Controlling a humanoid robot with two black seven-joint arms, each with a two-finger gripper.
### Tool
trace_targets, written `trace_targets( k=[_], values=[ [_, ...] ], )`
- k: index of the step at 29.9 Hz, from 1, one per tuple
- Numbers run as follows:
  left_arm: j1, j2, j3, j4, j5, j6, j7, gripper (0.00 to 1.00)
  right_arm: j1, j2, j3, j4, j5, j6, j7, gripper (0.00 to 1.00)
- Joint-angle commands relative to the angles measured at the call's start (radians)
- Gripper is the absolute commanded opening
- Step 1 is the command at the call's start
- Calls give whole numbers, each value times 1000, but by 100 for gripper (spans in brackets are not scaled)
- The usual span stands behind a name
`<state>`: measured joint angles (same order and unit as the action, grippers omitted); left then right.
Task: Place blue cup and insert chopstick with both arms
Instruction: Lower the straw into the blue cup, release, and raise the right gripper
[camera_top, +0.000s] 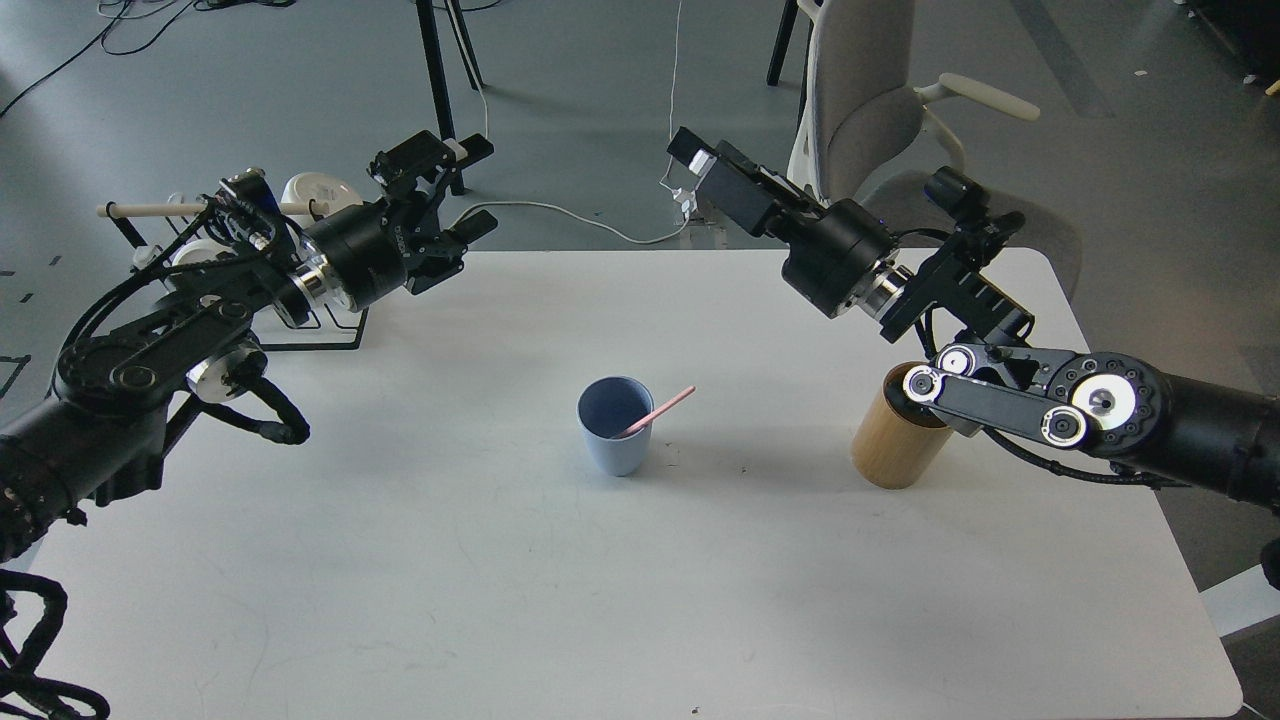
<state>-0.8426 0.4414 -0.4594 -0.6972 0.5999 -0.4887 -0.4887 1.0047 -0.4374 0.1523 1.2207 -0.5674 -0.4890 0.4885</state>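
The blue cup (614, 436) stands upright in the middle of the white table (640, 560). The pink chopstick (662, 408) rests inside it, leaning over the rim to the right. My right gripper (693, 155) is open and empty, raised high above the table's far edge, well up and right of the cup. My left gripper (476, 188) is open and empty, above the table's far left corner, far from the cup.
A tan wooden cylinder (897, 442) stands right of the cup, partly under my right arm. A black wire rack with a beige dowel (150, 210) and white mugs (312, 190) stands at the far left. An office chair (870, 120) is behind the table.
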Motion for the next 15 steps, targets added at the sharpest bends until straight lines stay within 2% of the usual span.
trace_targets(
  k=[1, 4, 7, 9, 15],
  values=[
    [54, 13, -112, -1, -110, 0, 0, 99, -105, -46, 143, 103, 274, 18, 0, 95],
    [85, 13, -183, 5, -199, 0, 0, 99, -231, -55, 286, 149, 334, 181, 0, 96],
    [114, 8, -193, 5, -224, 0, 0, 99, -325, -43, 390, 145, 342, 390, 0, 99],
    [125, 5, -194, 4, -226, 0, 0, 99, -362, -38, 430, 138, 342, 490, 0, 99],
    [131, -10, -199, -5, -229, 0, 0, 99, -376, 55, 440, 126, 339, 507, 0, 99]
  ],
)
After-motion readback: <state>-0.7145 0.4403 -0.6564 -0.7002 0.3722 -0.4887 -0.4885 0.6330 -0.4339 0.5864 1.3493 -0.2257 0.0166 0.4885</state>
